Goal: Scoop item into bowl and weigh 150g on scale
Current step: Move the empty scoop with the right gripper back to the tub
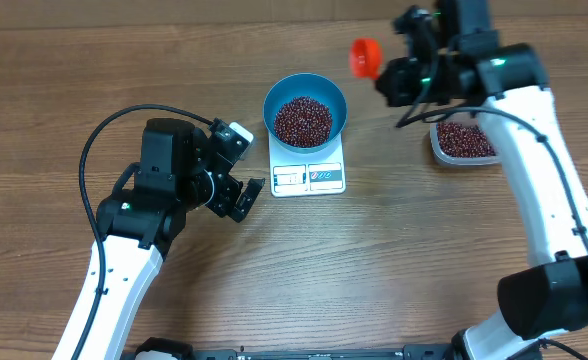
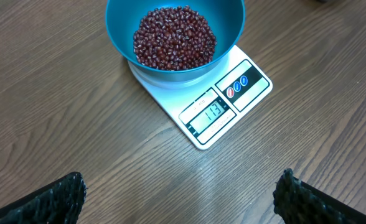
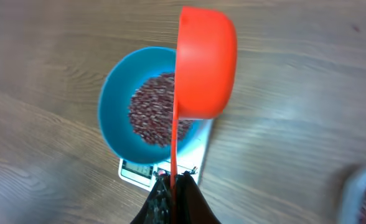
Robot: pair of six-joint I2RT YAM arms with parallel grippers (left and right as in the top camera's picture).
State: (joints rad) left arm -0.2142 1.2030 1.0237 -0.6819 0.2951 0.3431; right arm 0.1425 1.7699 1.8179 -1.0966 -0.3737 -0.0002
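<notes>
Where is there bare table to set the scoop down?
Bare wood lies between the scale and the clear tub, and in the wide stretch on the robot's side of the scale. Crowded: the narrow gap between the left gripper and the scale.

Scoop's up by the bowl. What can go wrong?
The scoop is pinched only by its thin handle in the right fingers; it may twist.
The bowl sits toward one end of the scale; a bump could shift it.
The display looks short of target; a full scoop of beans may overshoot.
</notes>
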